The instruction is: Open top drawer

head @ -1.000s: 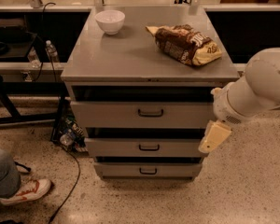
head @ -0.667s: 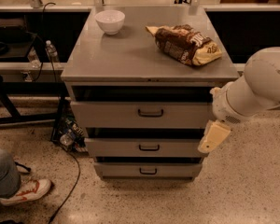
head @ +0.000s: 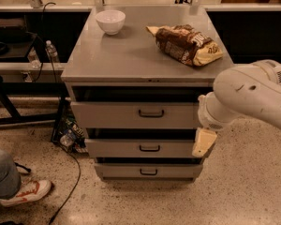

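The grey cabinet [head: 131,55] has three drawers. The top drawer [head: 107,115] has the tallest, widest front and a small black loop handle [head: 151,113] at its centre. A dark gap shows above its front. My gripper [head: 204,142] hangs from the white arm [head: 253,95] at the cabinet's right front corner. It is level with the middle drawer [head: 112,148], to the right of and below the top drawer's handle, and touches neither handle. One cream finger [head: 203,143] shows, pointing down.
A white bowl [head: 110,21] and a brown snack bag [head: 185,43] lie on the cabinet top. The bottom drawer [head: 122,171] is the lowest. A person's shoe [head: 25,193] and a black cable [head: 70,186] are on the floor at left, and a bottle [head: 51,51] stands beside the cabinet.
The arm and gripper have shifted a little to the left and down, closer to the cabinet's right corner. The drawers have not moved.
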Motion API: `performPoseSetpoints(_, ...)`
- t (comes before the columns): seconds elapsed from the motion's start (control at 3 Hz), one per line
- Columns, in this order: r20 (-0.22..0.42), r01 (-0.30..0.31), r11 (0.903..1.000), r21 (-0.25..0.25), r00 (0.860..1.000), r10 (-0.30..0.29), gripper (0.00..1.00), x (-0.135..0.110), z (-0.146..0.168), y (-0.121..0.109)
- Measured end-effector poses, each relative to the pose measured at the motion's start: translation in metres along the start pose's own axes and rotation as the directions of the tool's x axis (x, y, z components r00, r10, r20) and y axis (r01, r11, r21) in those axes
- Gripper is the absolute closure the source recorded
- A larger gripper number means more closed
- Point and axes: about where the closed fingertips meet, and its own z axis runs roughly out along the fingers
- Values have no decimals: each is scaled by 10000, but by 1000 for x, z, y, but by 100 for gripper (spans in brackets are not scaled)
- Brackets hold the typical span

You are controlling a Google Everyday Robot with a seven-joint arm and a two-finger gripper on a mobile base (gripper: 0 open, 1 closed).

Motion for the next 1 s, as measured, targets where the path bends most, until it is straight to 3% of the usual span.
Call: performPoseSetpoints(1.0,378,99,9997,210,9992,-107,0,-1,76,-49)
